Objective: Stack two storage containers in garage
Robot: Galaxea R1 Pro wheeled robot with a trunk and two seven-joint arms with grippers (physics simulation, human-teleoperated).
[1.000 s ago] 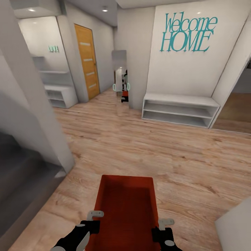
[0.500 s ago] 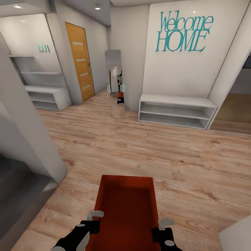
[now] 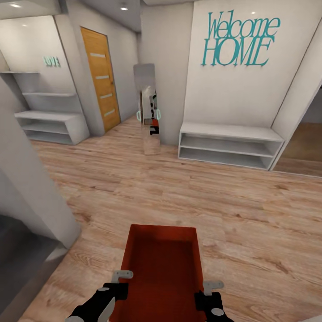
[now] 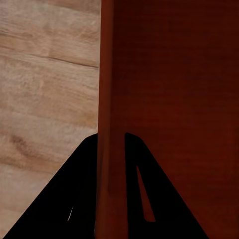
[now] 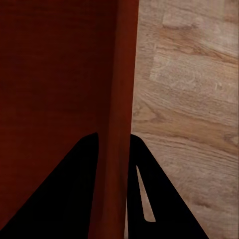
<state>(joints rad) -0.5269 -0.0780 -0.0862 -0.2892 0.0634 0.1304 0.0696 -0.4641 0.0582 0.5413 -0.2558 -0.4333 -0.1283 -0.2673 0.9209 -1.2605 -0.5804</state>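
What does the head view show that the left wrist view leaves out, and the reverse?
Head view alone: the hallway ahead, with the "Welcome HOME" lettering, the orange door, a standing mirror, a white shelf bench, and both claws, left claw and right claw, on opposite long walls of the storage container.

Left wrist view alone: a close look at the fingers straddling the container's thin wall, one on each side.

Both: the orange-red container and the wood plank floor.
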